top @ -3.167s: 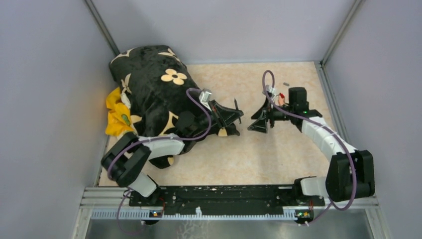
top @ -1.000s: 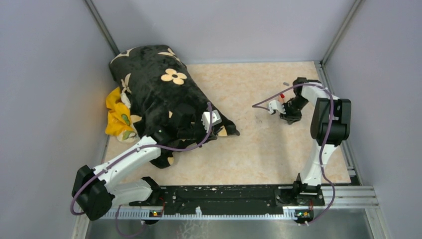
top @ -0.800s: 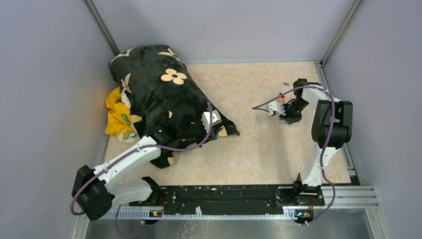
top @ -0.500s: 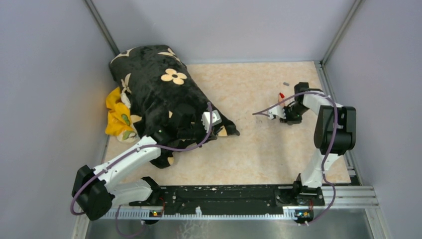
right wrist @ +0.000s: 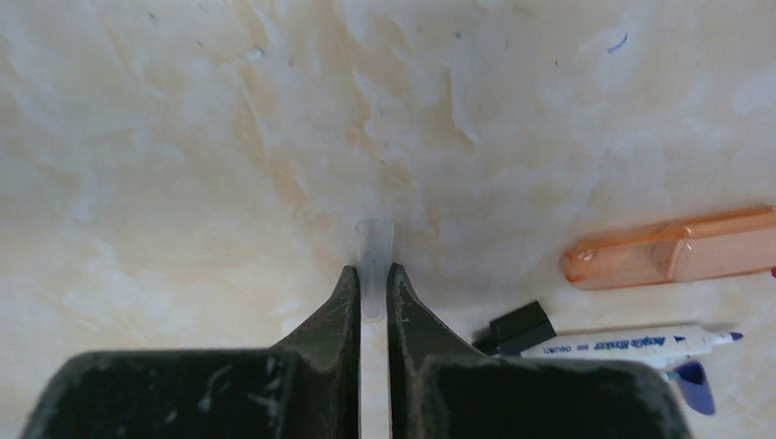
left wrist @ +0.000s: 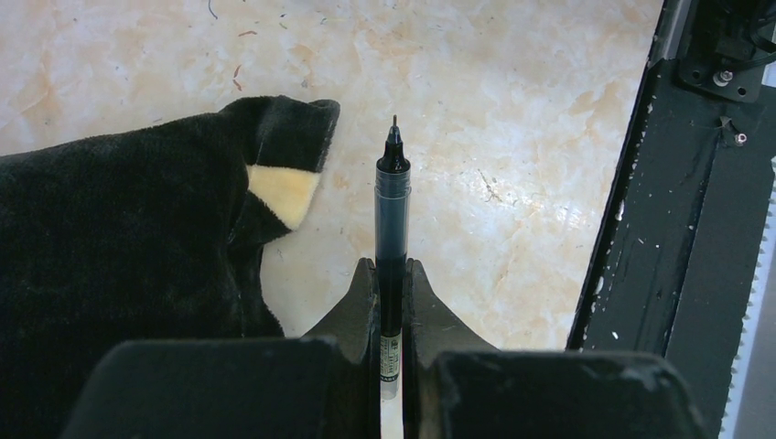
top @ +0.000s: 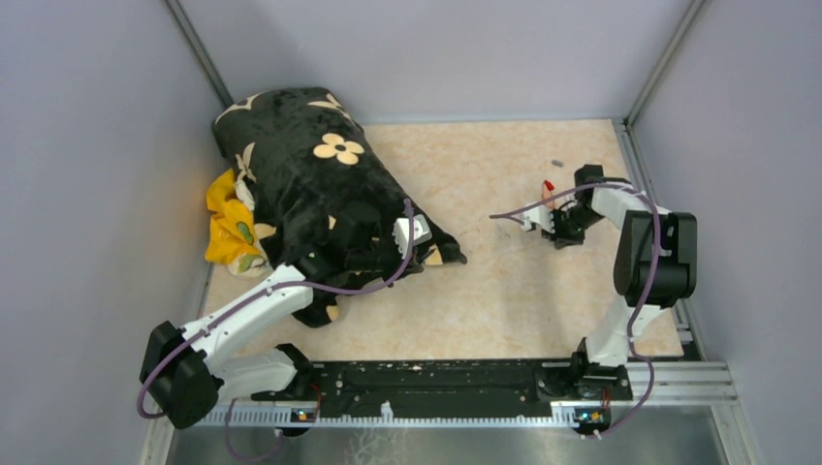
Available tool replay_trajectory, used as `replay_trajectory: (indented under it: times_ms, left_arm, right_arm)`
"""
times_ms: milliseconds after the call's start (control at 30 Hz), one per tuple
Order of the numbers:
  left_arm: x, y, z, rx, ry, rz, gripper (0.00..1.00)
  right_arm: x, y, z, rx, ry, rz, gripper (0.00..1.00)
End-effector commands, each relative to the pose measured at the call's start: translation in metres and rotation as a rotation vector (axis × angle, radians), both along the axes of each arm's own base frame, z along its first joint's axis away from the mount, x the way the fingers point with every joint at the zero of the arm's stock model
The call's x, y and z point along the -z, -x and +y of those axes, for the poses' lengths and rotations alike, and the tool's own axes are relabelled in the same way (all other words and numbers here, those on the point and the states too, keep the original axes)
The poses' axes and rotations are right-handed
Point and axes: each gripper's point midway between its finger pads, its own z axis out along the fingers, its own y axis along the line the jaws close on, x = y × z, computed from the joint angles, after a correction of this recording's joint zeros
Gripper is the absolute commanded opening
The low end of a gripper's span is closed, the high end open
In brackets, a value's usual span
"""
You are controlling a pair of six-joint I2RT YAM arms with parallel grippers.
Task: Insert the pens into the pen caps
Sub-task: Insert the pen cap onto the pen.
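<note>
Low over the right of the table (top: 504, 291), my right gripper (right wrist: 371, 271) pinches a clear cap (right wrist: 373, 240); my left gripper (left wrist: 392, 267) clamps the thin black pen (left wrist: 393, 192). Held so shallowly, the cap could pivot when pressed.

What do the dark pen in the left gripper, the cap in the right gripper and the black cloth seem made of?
The pen looks like clear glossy plastic over dark ink. The cap seems translucent plastic; the table shows through. The cloth is probably plush fabric: fuzzy matte pile.
</note>
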Motion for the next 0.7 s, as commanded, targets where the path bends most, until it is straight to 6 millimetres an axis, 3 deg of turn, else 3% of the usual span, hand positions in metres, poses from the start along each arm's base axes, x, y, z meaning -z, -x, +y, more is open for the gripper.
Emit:
replay_trajectory:
  times_ms: [0, 200, 467, 667]
  left_arm:
    - [-0.006, 0.006, -0.003, 0.039, 0.032, 0.001, 0.00]
    - [-0.015, 0.010, -0.008, 0.064, 0.069, -0.001, 0.00]
    - [-0.040, 0.033, -0.038, 0.199, 0.254, 0.132, 0.00]
    - [-0.048, 0.046, -0.061, 0.284, 0.352, 0.313, 0.00]
  right_arm:
    - [-0.014, 0.024, 0.033, 0.071, -0.192, 0.063, 0.00]
    - [-0.051, 0.036, 0.064, 0.098, -0.385, 0.025, 0.00]
    - [-0.119, 0.072, 0.110, 0.055, -0.682, -0.052, 0.00]
    - [-0.154, 0.100, 0.134, -0.087, -0.843, -0.148, 0.00]
